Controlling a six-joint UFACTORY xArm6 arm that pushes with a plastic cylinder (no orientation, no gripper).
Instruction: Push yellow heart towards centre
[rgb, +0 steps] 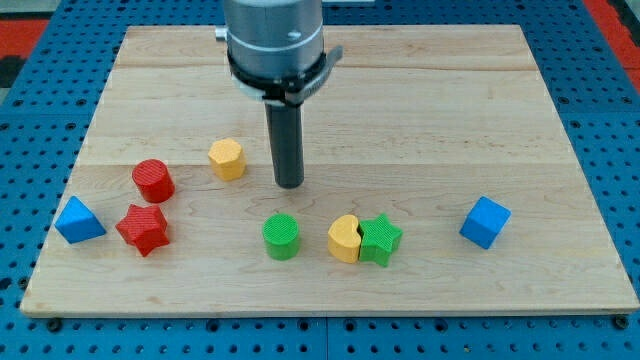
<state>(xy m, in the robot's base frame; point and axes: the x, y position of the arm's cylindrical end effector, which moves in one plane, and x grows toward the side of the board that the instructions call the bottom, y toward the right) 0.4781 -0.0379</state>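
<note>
No push shows yet: yellow heart (344, 239) sits near the surface's (500, 110) bottom edge, touching green star (381, 240); my tip (289, 184) stands apart, no pincer fitted.

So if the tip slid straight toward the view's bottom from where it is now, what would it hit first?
Probably the green cylinder. My tip sits just above it in the view, almost in line. The yellow heart lies further to the view's right, touching the green star, so a straight slide would likely miss it.

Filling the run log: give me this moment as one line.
tip: up-left of yellow heart, apart | heart touching green star | green cylinder left of heart | push: not begun
</note>
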